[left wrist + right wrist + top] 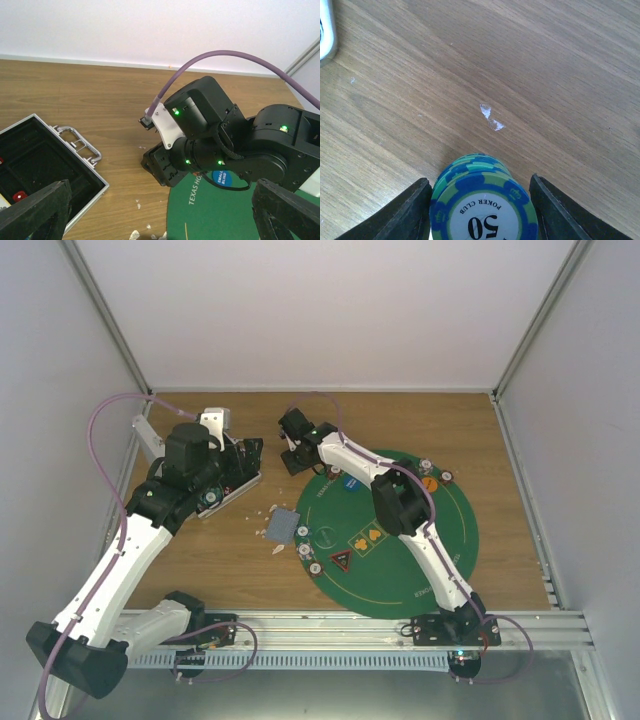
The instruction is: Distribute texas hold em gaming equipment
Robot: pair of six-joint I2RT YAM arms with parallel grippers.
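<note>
The right tool (479,181) straddles a stack of green-and-blue poker chips (484,207) standing on the bare wooden bench (530,60). Its fingers hug both sides, but whether they clamp the stack cannot be told. The left tool (161,186) is spread wide near the open silver case (50,145).

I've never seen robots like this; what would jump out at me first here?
The big round green felt mat on the right stands out first, with the right arm stretched across it to its far edge. Close up, a stack of green-and-blue poker chips, the top one marked 50, stands between the right gripper fingers. On the left, an open silver case lies by the wide-open left gripper.
</note>
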